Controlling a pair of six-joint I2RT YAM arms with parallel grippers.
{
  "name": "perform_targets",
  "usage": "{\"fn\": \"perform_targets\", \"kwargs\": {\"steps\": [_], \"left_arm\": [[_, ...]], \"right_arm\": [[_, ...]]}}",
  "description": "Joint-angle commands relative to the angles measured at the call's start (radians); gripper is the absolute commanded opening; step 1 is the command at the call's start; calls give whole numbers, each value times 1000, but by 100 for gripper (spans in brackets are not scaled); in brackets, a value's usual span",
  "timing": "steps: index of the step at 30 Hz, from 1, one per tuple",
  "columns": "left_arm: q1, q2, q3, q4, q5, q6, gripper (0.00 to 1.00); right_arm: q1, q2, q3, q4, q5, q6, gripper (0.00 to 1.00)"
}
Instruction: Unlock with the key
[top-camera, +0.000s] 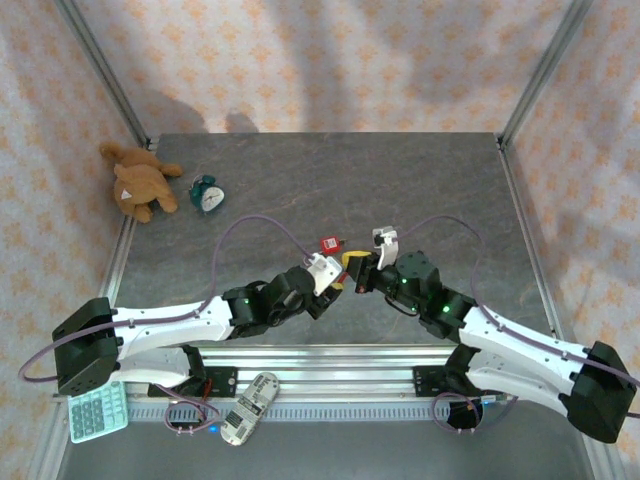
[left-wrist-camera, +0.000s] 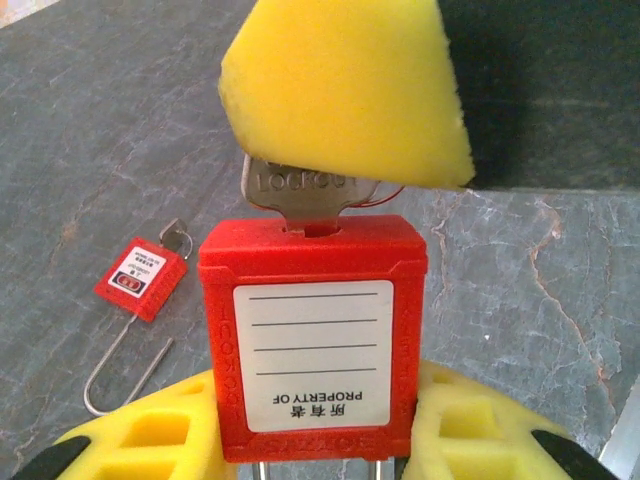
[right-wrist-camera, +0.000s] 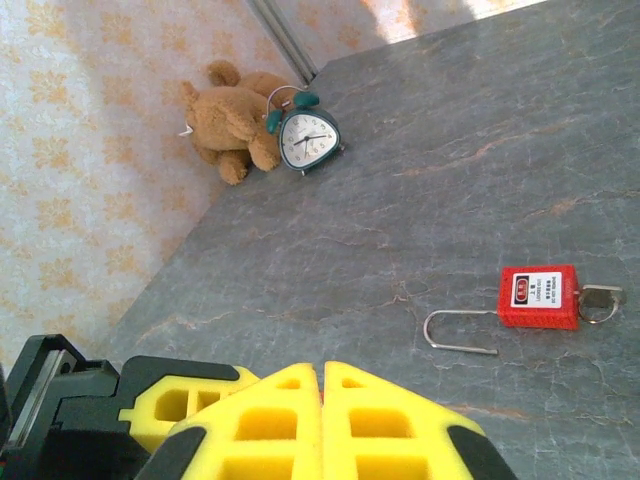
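The left claw (left-wrist-camera: 312, 445) grips a red padlock (left-wrist-camera: 315, 340) by its sides, above the table (left-wrist-camera: 90, 120). The right claw (right-wrist-camera: 322, 415) is pinched closed on the key (left-wrist-camera: 300, 188), which sits in the padlock's keyhole.

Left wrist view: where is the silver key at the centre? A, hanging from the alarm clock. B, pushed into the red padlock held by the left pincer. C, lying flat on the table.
B: the key stands in the slot of the red padlock clamped in the left pincer, its head under a yellow pad of the right pincer.
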Motion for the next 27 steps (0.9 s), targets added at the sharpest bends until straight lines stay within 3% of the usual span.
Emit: {"fn": "perform_targets", "kwargs": {"steps": [1, 13, 17, 23, 27], "left_arm": [[6, -10, 88, 95, -56, 47, 21], [-7, 36, 225, -209, -130, 199, 20], [-13, 55, 266, -290, -180, 274, 19], [-63, 105, 304, -320, -453, 544, 19], [-91, 141, 227, -151, -624, 823, 19]], "right_arm": [[19, -44, 5, -157, -1, -23, 4], [4, -264, 127, -384, 159, -52, 40], [-7, -317, 167, -472, 232, -85, 44], [-64, -378, 165, -558, 302, -90, 51], [-105, -381, 149, -550, 296, -62, 56]]}}
